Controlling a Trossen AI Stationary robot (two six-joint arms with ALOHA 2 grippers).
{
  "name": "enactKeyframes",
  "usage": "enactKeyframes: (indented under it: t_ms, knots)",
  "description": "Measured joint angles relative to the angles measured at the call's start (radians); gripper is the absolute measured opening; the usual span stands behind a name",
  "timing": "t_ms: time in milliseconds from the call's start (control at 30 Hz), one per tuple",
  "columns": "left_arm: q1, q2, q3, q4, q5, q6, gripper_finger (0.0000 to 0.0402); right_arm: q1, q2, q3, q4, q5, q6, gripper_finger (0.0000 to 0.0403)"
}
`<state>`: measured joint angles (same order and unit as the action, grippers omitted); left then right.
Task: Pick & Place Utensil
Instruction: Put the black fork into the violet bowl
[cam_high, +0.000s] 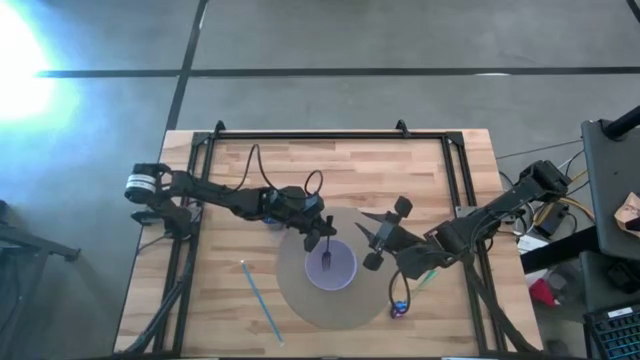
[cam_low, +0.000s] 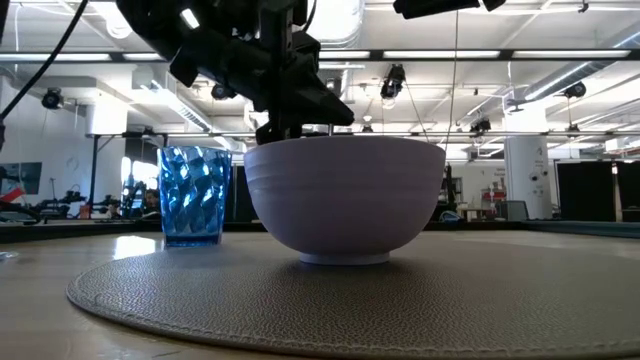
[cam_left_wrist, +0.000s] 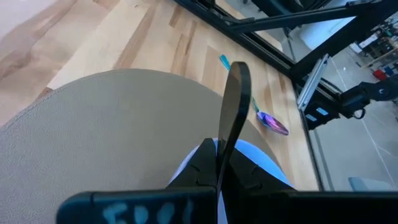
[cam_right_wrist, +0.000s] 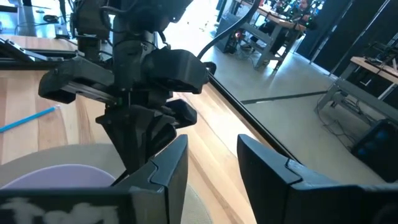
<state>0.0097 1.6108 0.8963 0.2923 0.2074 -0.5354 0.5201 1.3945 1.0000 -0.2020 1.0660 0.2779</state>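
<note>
A lavender bowl (cam_high: 332, 268) stands on a round grey mat (cam_high: 345, 305) at mid-table. My left gripper (cam_high: 322, 236) hovers over the bowl's far-left rim, shut on a black utensil (cam_left_wrist: 236, 99). The utensil's free end (cam_high: 327, 262) reaches over the inside of the bowl. In the low view this gripper (cam_low: 285, 118) sits just above the rim. My right gripper (cam_high: 388, 235) waits to the right of the bowl, open, with nothing between its fingers (cam_right_wrist: 168, 165). My left gripper pinches the black utensil between its two fingers, at the part (cam_left_wrist: 222, 155) nearest the fingertips. The fingers come slanting down from the table's left, and the utensil runs across them, its tines toward the table's front. Its tined free end (cam_left_wrist: 239, 73) is above the bowl; whether it touches the bowl cannot be told.
A blue tumbler (cam_low: 195, 195) stands on the table left of the bowl, under the left arm. A light blue straw (cam_high: 262, 300) lies near the front left. An iridescent spoon with a teal handle (cam_left_wrist: 270, 121) lies on the wood right of the mat.
</note>
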Motion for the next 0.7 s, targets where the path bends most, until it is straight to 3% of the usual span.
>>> enactKeyframes:
  t_ms: [300, 700]
  knots:
    - [0.004, 0.025, 0.001, 0.001, -0.008, -0.001, 0.0, 0.0, 0.0, 0.0, 0.0, 0.0, 0.0, 0.0123]
    - [0.024, 0.04, 0.008, 0.001, -0.005, -0.047, 0.0, 0.0, 0.0, 0.0, 0.0, 0.0, -0.001, 0.0134]
